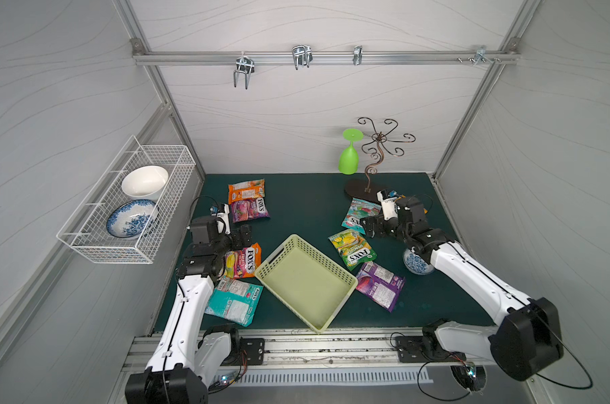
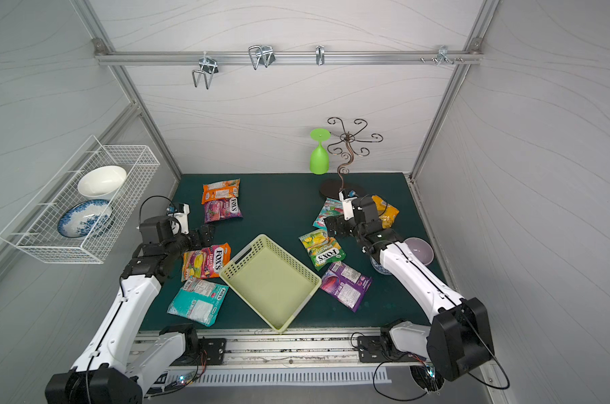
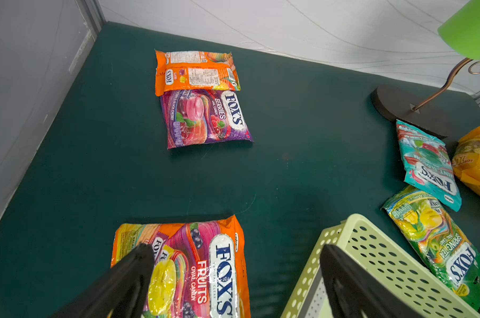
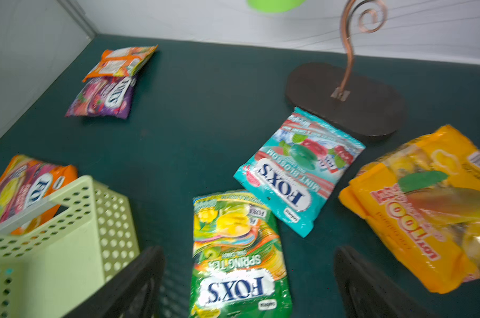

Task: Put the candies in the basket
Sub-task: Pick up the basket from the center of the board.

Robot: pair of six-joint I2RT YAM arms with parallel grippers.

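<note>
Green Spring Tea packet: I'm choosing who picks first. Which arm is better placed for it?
Right, probably. The right gripper, open, hangs close above the green packet, framed between its fingers; the left gripper is beyond the basket, over the Fruits packet.

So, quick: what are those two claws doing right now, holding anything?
Left gripper: open, holding nothing.
Right gripper: open, holding nothing.

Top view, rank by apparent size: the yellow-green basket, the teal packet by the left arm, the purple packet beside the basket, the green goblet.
1. basket
2. teal packet and purple packet: too alike to rank, teal perhaps slightly larger
3. green goblet, though it sits farther back
</note>
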